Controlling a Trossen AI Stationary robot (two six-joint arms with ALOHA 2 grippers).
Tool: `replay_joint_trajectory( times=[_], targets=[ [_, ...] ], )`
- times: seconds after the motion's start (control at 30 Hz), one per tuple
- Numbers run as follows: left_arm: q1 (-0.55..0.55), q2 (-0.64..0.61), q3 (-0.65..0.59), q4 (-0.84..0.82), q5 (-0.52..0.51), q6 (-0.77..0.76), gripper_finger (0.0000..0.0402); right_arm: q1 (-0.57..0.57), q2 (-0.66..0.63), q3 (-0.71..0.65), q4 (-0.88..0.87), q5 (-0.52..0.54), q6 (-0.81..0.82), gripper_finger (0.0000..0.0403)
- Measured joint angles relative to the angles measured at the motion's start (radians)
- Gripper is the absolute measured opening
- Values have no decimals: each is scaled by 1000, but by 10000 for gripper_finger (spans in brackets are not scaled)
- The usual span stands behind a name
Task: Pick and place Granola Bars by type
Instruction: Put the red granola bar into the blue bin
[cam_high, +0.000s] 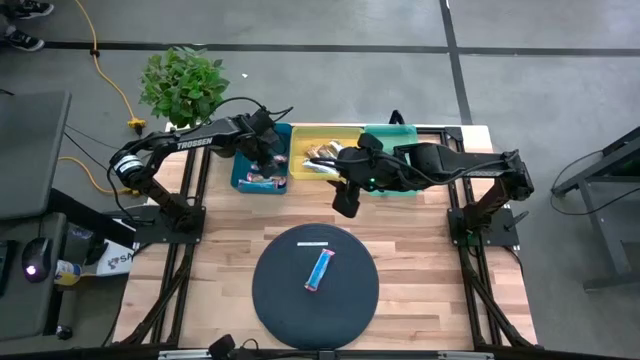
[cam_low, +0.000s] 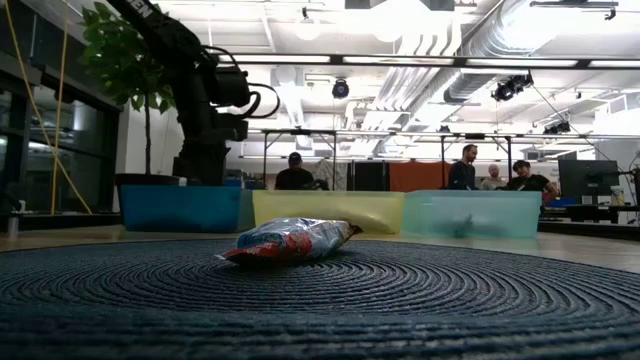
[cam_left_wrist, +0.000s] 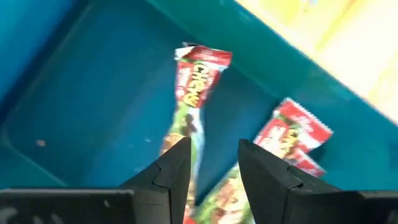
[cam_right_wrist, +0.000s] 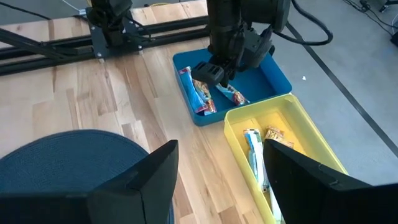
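A pale plank table (cam_high: 420, 270) with visible wood grain carries a round, dark, coil-woven mat (cam_high: 270, 300) at its near edge. On the mat lies one bar (cam_high: 319, 269), a flat crinkled foil packet in blue with red ends; in the low view it (cam_low: 290, 240) rests slightly puffed on the ribbed weave. A thin pale strip (cam_high: 312, 243) lies on the mat just beyond it.

Along the far edge stand three shallow plastic bins side by side: a blue bin (cam_high: 240, 180) on the left, a translucent yellow bin (cam_high: 330, 133) in the middle, and a green bin (cam_high: 402, 133) on the right.

The left gripper (cam_left_wrist: 214, 165) hangs inside the blue bin, its two dark angular fingers parted with nothing between them, just above glossy red, white and green wrapped bars (cam_left_wrist: 193, 93) lying on the smooth bin floor. The right wrist view shows the same wrapped bars (cam_right_wrist: 202, 93) in that bin, and pale bars (cam_right_wrist: 254, 146) lying lengthwise in the yellow bin.

The right gripper (cam_high: 344, 203) hovers over bare wood between the yellow bin and the mat, its broad matte black fingers spread wide and empty.

A leafy potted plant (cam_high: 183, 85) stands beyond the table's far left corner. People (cam_low: 465, 165) are seen in the room behind.
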Motion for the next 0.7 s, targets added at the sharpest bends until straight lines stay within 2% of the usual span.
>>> replay_joint_trajectory(
  times=[0.27,0.33,0.5,0.7],
  targets=[
    [-11,-50,50,58,336,-13,131,0,-1,0,-48,0,-5,220],
    [-28,-78,52,81,393,-14,131,0,-7,0,-70,0,8,220],
    [-116,-167,52,107,467,-15,131,0,-40,0,-85,17,26,220],
    [-320,-271,52,131,447,-64,131,0,-100,0,-84,61,23,220]
  ],
)
